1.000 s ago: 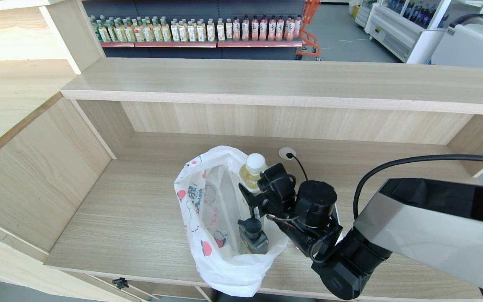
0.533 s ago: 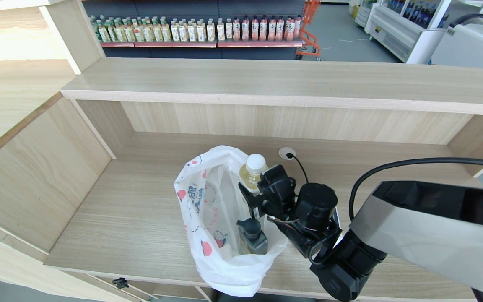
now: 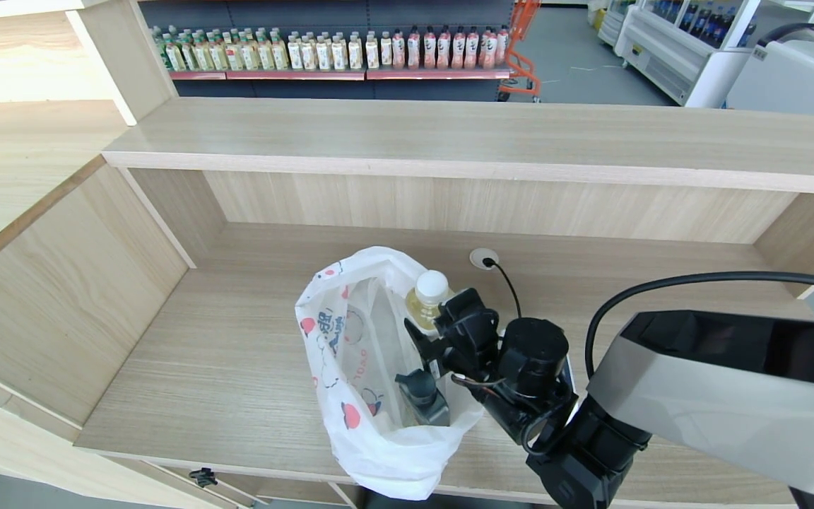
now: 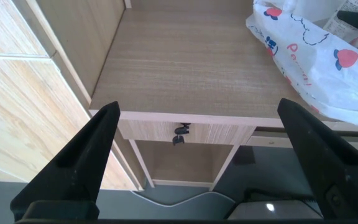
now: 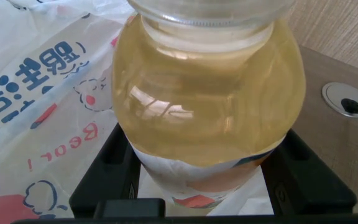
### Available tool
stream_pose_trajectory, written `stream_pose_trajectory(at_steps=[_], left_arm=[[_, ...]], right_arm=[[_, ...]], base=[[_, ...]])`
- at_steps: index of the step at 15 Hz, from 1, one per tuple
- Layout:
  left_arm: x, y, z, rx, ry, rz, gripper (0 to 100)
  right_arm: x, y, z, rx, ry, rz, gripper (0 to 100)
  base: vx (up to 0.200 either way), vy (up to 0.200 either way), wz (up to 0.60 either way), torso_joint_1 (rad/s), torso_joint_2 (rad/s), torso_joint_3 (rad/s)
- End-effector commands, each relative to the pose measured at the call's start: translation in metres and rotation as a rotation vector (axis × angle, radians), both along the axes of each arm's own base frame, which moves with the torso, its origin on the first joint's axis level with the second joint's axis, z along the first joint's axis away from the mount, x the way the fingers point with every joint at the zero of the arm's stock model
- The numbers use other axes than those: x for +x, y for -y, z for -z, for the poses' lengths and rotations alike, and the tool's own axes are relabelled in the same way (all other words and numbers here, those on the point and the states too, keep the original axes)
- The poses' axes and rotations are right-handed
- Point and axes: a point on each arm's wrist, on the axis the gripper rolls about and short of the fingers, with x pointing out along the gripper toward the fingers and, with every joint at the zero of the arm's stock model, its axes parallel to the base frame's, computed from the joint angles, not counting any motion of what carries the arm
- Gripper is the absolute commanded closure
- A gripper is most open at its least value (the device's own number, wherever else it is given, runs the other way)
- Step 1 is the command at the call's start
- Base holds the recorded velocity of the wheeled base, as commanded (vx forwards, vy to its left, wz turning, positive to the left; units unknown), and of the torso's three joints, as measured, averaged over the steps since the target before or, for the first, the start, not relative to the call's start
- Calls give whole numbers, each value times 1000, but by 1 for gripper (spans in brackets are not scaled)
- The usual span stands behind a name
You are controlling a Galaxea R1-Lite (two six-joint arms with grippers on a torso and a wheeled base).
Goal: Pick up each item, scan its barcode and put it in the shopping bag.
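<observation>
A clear plastic bottle of pale yellow liquid with a white cap (image 3: 429, 295) stands upright at the far right side of the open mouth of a white plastic shopping bag printed with red and blue cartoons (image 3: 350, 367). The right end effector (image 3: 439, 324) is clenched on the bottle below its shoulder. In the right wrist view its dark fingers (image 5: 107, 171) press the labelled lower body from both sides. The bottle's base is hidden, so I cannot tell whether it rests on anything.

Inside the bag, just beside the held bottle and nearer the robot, sits a dark item with a black cap (image 3: 421, 396) — it takes up the near right corner. The bag's crumpled rim rises around both items, and its front edge droops over the front edge of the pale wood-grain worktop (image 3: 223, 367).

Behind the right wrist, a round grey cable grommet (image 3: 483, 258) is set in the worktop, with a black cable running out of it toward the arm.

The left end effector (image 4: 201, 162) hangs released, fingers spread wide, off the worktop's front edge and to the left of the bag — a small key (image 4: 180, 134) hangs in the drawer front below that edge.

Beyond the raised counter, a store shelf lined with drink bottles (image 3: 329, 51) and white freezer cabinets (image 3: 689, 49) stand well apart from the work.
</observation>
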Motion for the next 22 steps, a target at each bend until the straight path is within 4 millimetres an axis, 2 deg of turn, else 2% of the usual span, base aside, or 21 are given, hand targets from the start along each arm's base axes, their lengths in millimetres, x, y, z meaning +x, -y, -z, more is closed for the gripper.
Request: stream_pose_trajectory(at_steps=[1,6,7,12,15,18,19,21,22], left_arm=[[0,0,0,0,1,0,0],[0,0,0,0,1,0,0],[0,0,0,0,1,0,0],[0,0,0,0,1,0,0],[0,0,0,1,1,0,0],[0,0,0,0,1,0,0],[0,0,0,0,1,0,0],[0,0,0,1,1,0,0],[0,0,0,0,1,0,0]], right_arm=[[0,0,1,-3,-3,0,100],[0,0,1,-1,-4,0,100],[0,0,1,0,-3,0,0],[0,-1,-2,8,4,-3,0],[-2,-1,-15,34,31,-11,0],[-13,3,-53,91,101,-24,0],[-14,3,-57,94,104,-26,0],[-26,11,-90,103,116,-36,0],[-37,17,-116,100,114,-51,0]], base=[[0,0,0,0,0,0],[0,0,0,0,0,0],[0,0,0,0,0,0],[0,0,0,0,0,0],[0,0,0,0,0,0],[0,0,0,0,0,0],[0,0,0,0,0,0],[0,0,0,0,0,0],[0,0,0,0,0,0]])
